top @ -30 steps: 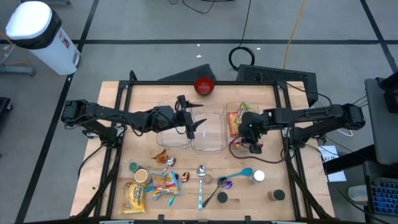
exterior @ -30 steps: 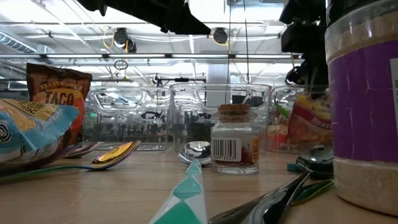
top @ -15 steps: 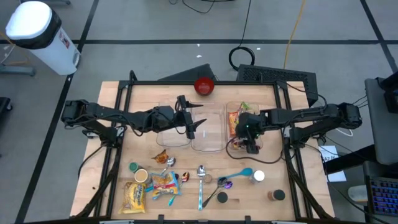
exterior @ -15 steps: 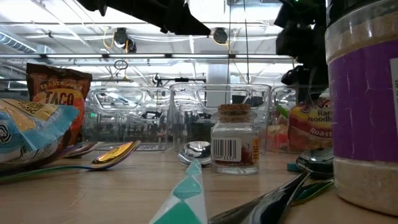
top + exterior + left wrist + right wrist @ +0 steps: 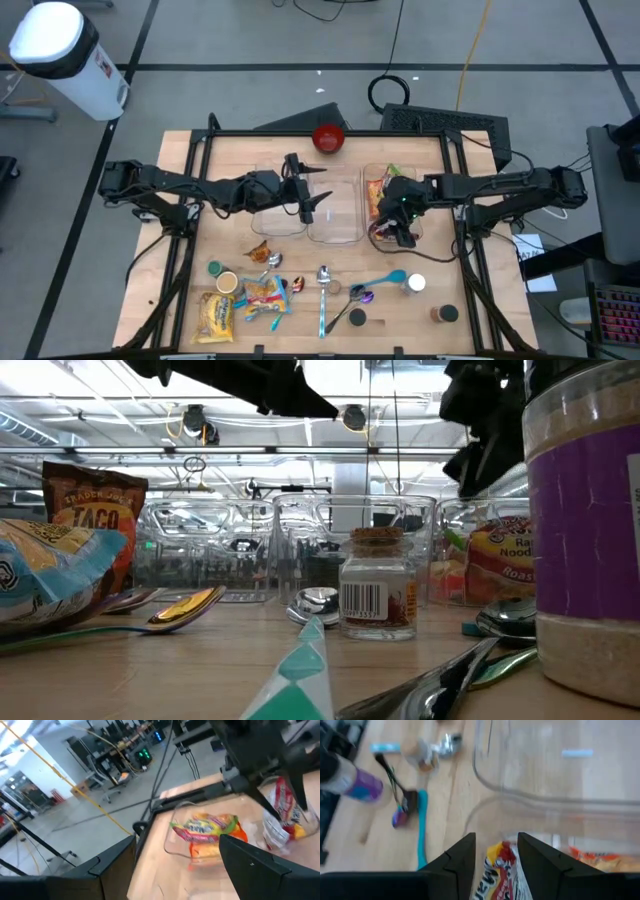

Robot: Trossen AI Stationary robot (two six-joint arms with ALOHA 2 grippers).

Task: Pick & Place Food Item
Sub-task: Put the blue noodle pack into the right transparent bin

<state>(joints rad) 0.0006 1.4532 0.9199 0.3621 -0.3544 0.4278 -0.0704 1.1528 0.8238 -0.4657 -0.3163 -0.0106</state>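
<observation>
Lying lengthwise left-to-right: noodle packet (image 5: 376, 197) (in container (image 5: 392, 236))

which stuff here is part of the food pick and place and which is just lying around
In the job: right gripper, open over the noodle packet in the right clear container; taco packet.

Lying about: red bowl, spoons, spice jar, purple-labelled jar.

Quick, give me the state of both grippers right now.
Left gripper: open, holding nothing, above the clear containers.
Right gripper: open, over the ramen packet lying in the right container; not gripping it.
</observation>
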